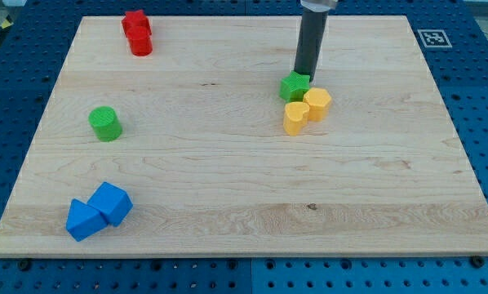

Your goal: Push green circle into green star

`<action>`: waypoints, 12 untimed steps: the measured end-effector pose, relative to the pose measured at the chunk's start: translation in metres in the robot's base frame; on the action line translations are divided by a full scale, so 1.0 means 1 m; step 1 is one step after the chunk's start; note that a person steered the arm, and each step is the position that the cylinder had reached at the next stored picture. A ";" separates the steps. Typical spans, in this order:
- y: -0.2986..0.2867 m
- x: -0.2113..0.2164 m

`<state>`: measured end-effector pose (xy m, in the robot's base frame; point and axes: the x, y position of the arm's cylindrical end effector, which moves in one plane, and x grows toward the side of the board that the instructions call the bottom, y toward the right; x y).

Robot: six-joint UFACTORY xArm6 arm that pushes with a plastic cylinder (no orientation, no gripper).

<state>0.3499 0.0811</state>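
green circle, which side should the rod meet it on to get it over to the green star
Judging by the layout, meet the green circle on its flat side wall facing the view's left, low down, and push toward the view's right. The green star sits right and slightly up, where my tip now rests.

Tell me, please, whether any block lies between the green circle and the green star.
Nothing visible does: bare board separates the green circle from the green star. The yellow blocks touch the star's lower side; my tip sits at its top edge.
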 end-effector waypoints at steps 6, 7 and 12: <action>-0.176 0.104; -0.179 0.131; -0.324 0.099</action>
<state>0.4492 -0.2427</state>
